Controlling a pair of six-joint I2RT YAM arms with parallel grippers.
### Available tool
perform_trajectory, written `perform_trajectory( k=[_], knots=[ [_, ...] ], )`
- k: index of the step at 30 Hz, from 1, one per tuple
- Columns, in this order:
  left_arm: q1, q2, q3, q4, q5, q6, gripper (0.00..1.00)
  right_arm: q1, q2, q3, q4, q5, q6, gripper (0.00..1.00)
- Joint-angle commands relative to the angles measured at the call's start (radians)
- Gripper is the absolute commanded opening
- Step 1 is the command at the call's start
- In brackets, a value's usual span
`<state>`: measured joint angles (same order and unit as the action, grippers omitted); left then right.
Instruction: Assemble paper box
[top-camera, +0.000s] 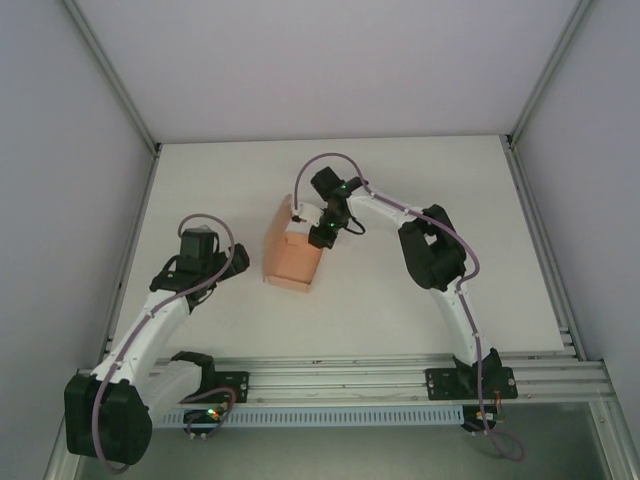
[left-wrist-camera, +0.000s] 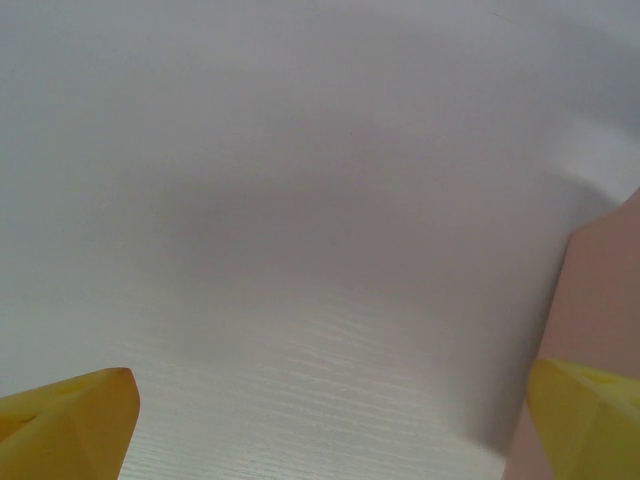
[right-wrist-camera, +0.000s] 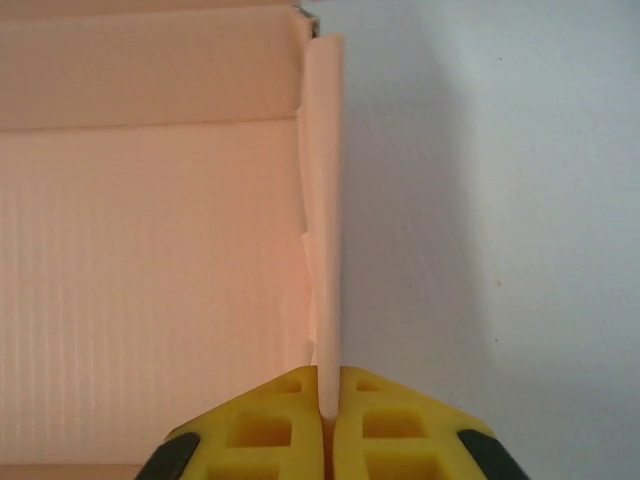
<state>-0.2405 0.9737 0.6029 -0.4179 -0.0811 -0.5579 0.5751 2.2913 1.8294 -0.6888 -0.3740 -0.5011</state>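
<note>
Spreading bare and white, the table (top-camera: 420, 300) sits between plain pale walls (top-camera: 330, 60), with a metal rail (top-camera: 400, 375) at its near edge. On it are one paper box (top-camera: 292, 255) and two arms. The right gripper (right-wrist-camera: 328, 400) is pinched tight on the box's upright side wall, with the box's inside to its left. The left gripper (left-wrist-camera: 320, 410) gapes wide and holds nothing, the box just beyond its right finger (left-wrist-camera: 585, 420).

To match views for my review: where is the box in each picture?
Top external: box mid-table, right gripper at its far-right edge.
Left wrist: box at the right edge.
Right wrist: box on the left, its side wall pinched by the right gripper.
Shared: the white table.
</note>
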Motion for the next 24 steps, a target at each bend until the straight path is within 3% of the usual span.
perform_trajectory(
  k=[1,5,8,11,14,16,24],
  knots=[
    [0.011,-0.019,-0.013,0.014,0.007,-0.022,1.00,0.008,-0.119,-0.185,0.170,0.158,0.333,0.00],
    [0.016,-0.013,-0.016,0.034,0.000,-0.041,1.00,0.045,-0.328,-0.512,0.399,0.414,0.719,0.00],
    [0.021,0.010,-0.019,0.064,0.022,-0.046,1.00,0.105,-0.417,-0.638,0.353,0.594,0.959,0.00],
    [0.023,0.044,-0.014,0.086,0.048,-0.049,1.00,0.168,-0.453,-0.687,0.250,0.688,1.099,0.04],
    [0.024,0.075,-0.018,0.111,0.072,-0.050,1.00,0.223,-0.477,-0.698,0.189,0.776,1.133,0.10],
    [0.024,0.093,-0.021,0.123,0.086,-0.047,1.00,0.230,-0.492,-0.684,0.168,0.793,1.129,0.22],
    [0.023,0.081,-0.038,0.134,0.110,-0.030,1.00,0.227,-0.552,-0.687,0.291,0.713,0.983,0.33]
  ],
)
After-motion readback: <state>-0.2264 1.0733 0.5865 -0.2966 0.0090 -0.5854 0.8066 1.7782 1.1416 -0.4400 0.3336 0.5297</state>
